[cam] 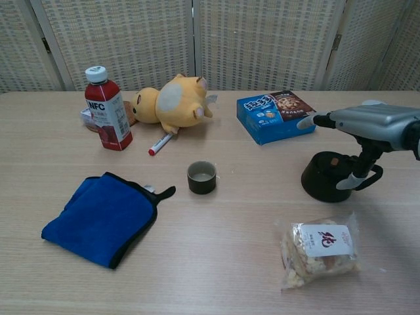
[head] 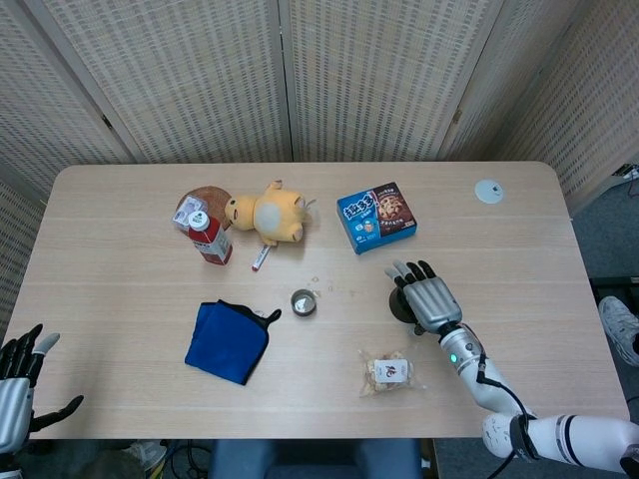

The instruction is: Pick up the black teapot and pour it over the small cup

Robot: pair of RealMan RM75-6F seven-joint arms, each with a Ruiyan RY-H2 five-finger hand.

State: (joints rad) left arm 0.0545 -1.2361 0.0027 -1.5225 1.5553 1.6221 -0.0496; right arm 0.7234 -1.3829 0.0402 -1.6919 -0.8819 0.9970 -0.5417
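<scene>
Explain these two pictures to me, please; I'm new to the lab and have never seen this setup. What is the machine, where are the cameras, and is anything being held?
It is a two-armed robot with humanlike hands, steered remotely by a person. One picture looks down from its head, the other forward from its chest, both over a light wooden table.

The right hand hovers flat over the squat black teapot, a finger reaching down by its handle; it does not clearly grip it yet. The left hand waits open at the table's near corner, holding nothing.

The small dark cup sits mid-table, the target for pouring. Also lying there: a folded blue cloth, a red juice bottle, a yellow plush toy, a red-capped marker, a blue cookie box and a clear snack bag.
</scene>
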